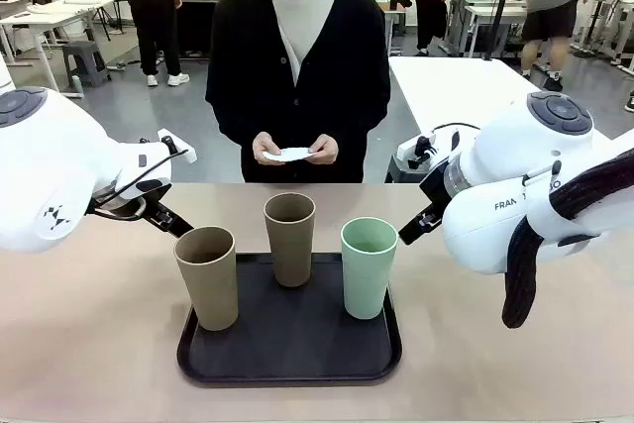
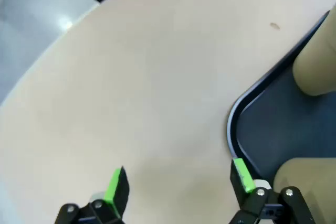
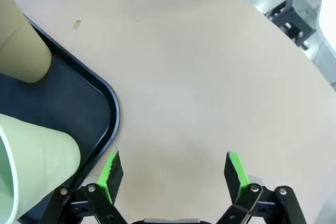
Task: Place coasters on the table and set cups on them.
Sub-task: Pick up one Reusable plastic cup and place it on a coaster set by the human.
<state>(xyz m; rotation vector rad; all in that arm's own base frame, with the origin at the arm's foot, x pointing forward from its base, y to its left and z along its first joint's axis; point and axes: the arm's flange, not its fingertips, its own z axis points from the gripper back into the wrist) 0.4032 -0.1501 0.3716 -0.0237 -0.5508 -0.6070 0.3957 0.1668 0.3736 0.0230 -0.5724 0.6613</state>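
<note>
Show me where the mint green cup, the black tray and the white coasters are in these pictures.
mint green cup (image 1: 369, 274): front view, on its outer wall.
black tray (image 1: 287, 349): front view, on its bare floor near the front edge.
coasters (image 1: 289, 155): front view, on the middle of the visible white disc.

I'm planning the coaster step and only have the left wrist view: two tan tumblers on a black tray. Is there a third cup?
Observer: Yes, a mint green tapered tumbler stands on the black rounded-rectangle tray, at its right end.
Operator: Where are the coasters?
Observer: The person's hands hold the thin white coasters, across the beige matte tabletop.
Operator: And the right tool?
Observer: The right tool is open over bare tabletop beside the tray.
</note>
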